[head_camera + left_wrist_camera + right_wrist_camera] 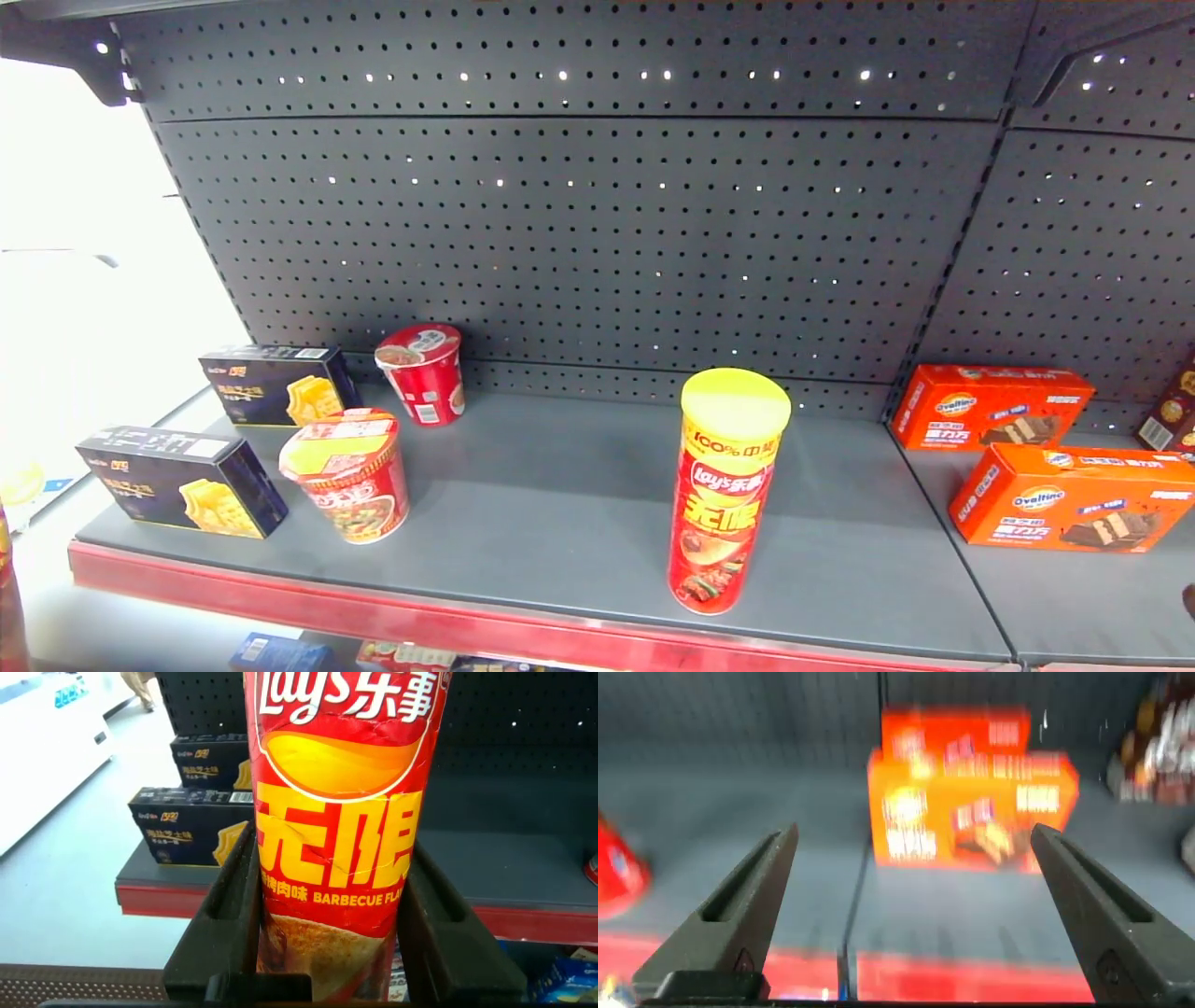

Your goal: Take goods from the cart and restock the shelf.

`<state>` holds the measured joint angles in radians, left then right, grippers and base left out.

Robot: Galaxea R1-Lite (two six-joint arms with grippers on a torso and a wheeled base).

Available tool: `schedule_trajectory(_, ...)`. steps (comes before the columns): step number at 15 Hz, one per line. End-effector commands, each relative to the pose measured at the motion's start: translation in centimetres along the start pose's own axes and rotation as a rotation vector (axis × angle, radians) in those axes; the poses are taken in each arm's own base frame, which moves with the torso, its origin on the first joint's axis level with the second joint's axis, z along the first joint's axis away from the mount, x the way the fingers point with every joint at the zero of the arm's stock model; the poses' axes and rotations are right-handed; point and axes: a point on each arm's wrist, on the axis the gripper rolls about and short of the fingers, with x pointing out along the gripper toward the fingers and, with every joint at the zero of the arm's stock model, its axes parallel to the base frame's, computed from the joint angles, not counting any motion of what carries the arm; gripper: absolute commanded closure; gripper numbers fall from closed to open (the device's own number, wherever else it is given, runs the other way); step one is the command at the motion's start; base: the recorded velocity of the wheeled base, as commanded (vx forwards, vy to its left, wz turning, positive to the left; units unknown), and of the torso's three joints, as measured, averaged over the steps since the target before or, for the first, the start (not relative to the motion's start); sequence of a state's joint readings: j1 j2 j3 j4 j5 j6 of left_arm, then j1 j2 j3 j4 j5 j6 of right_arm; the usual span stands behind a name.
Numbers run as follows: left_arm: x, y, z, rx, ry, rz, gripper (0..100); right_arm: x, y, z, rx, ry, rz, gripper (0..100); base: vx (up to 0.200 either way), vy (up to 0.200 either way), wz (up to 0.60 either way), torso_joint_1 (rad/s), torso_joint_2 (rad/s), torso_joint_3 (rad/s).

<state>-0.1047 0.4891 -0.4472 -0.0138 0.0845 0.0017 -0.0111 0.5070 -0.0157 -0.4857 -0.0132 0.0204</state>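
Two chips cans can be counted: the standing can [728, 495] on the shelf [560, 504], right of its middle and near the front edge, and the held can [341, 831], clamped between the fingers of the left hand [334, 859]. There are two red noodle cups on the left part of the shelf, the near noodle cup [347, 474] and the far noodle cup [423, 373]. Two dark blue boxes lie at the left end, the near blue box [182, 481] and the far blue box [280, 385]. Two orange boxes lie on the right section, the near orange box [1074, 497] and the far orange box [990, 407]. One brown packet [1174, 411] shows at the right edge, cut off.
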Motion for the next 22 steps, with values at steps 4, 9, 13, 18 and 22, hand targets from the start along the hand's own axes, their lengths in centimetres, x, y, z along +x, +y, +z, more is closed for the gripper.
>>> schedule_trajectory(4, -1.3, 0.2, -1.1, -0.002, -0.019, 0.019, 100, -5.3, -0.2, -3.4, -0.003, -0.010, -0.072, 0, 0.000, 0.000, 0.00, 0.000, 0.00, 0.000)
schedule_trajectory(9, -1.6, 0.2, -1.1, -0.003, -0.026, 0.019, 100, -4.8, -0.4, -4.5, -0.042, -0.013, -0.146, 0, 0.000, 0.000, 0.00, 0.000, 0.00, 0.000)
schedule_trajectory(13, -2.5, 0.2, -1.1, 0.002, -0.065, 0.004, 100, -4.8, -0.4, -4.5, -0.038, -0.013, -0.169, 0, 0.000, 0.000, 0.00, 0.000, 0.00, 0.000)
schedule_trajectory(18, -4.0, 0.4, 0.0, 0.144, 0.049, -0.011, 100, -4.8, -0.3, -4.6, -0.035, -0.012, -0.141, 0, 0.000, 0.080, 0.00, 0.002, 0.00, 0.000)
schedule_trajectory(22, -5.3, 0.8, -1.1, 0.143, -0.007, -0.155, 100, -4.8, -0.3, -4.5, -0.033, -0.012, -0.129, 0, 0.000, 0.050, 0.00, -0.001, 0.00, -0.001)
